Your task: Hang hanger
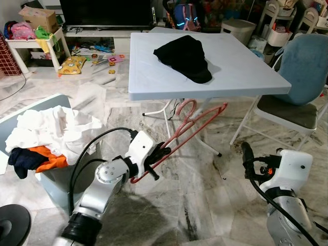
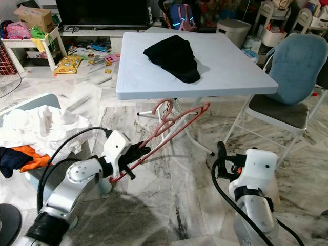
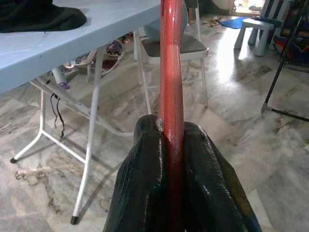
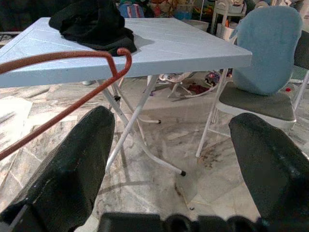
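Left wrist view: left tool (image 3: 174,145) clenched on the red hanger (image 1: 192,125) — it's held low by the surface (image 1: 246,77). Thin-bar pinch could twist. Right tool (image 4: 174,159) gapes — idle.

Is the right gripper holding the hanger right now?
No, the right gripper is open and empty; the left gripper clamps the red hanger.

We are seeing a table (image 1: 241,72) standing at upper centre, a garment (image 1: 184,56) lying on it, a chair (image 1: 300,82) sitting at right, a laundry basket (image 1: 51,177) sitting at lower left, a hanger (image 1: 189,128) reaching below the table edge.
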